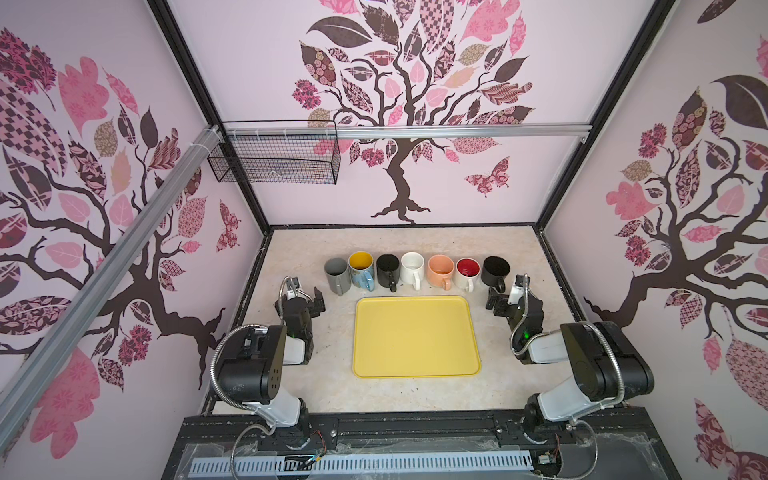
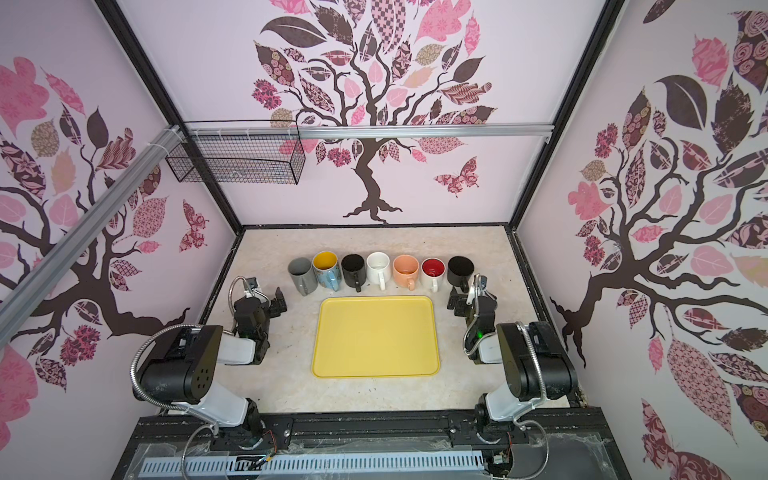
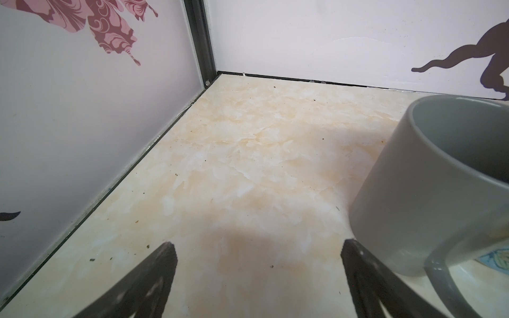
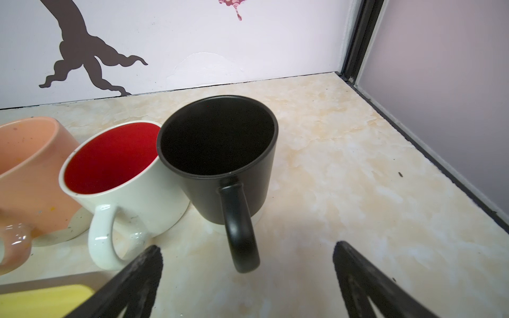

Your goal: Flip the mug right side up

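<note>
Ceramic mugs (image 1: 412,266) stand upright in a row behind yellow tray (image 1: 415,336)

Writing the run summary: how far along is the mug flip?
Done: all seven mugs, from grey mug to right-end black mug, stand mouth up behind the yellow tray. In hand: nothing; left claw and right claw open, empty. Left: no upside-down mug in view.

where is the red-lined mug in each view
In a top view: red-lined mug, second from the right in the row.
In a top view: same place in the row.
Left wrist: not in it.
Right wrist, between the peach mug and the black one.
Shared landmark: black mug at the row's right end, next to it.
</note>
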`<state>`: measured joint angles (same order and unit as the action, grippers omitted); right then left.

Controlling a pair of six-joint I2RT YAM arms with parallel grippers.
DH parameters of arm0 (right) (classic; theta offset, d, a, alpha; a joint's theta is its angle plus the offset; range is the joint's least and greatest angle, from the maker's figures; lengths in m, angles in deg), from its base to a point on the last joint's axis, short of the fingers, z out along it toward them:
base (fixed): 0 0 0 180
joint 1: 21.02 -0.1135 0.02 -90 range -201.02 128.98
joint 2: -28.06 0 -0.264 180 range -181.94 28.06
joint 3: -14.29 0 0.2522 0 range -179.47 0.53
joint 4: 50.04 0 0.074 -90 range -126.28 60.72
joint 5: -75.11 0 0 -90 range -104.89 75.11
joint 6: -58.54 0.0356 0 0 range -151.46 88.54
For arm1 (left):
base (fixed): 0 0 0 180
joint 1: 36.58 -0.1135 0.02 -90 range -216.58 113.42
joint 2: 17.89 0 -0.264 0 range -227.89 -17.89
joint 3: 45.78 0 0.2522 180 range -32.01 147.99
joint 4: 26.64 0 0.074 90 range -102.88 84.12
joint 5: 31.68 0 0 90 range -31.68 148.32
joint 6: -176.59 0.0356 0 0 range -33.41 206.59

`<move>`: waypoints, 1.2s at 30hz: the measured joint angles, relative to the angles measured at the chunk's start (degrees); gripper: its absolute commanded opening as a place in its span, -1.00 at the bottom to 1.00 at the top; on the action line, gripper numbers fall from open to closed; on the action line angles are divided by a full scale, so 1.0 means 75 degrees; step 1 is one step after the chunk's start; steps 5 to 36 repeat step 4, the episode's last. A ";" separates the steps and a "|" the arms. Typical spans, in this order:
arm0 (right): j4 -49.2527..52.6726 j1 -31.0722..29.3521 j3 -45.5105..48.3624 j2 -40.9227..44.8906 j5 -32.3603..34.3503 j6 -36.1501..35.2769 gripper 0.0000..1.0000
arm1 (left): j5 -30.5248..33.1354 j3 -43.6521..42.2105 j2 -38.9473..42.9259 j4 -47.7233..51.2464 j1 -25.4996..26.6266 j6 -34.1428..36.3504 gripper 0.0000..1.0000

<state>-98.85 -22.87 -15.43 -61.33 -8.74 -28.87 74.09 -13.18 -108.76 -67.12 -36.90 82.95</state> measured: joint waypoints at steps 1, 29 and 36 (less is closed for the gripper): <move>-0.0017 0.0000 0.0000 0.0000 -0.0009 0.0000 0.99 | 0.0000 0.0050 -0.0006 0.0023 0.0006 0.0003 0.92; -0.0047 0.0000 0.0000 0.0000 -0.0035 0.0000 0.99 | 0.0000 0.0119 -0.0006 0.0029 0.0009 0.0012 0.92; -0.0047 0.0000 0.0000 0.0000 -0.0035 0.0000 0.99 | 0.0000 0.0119 -0.0006 0.0029 0.0009 0.0012 0.92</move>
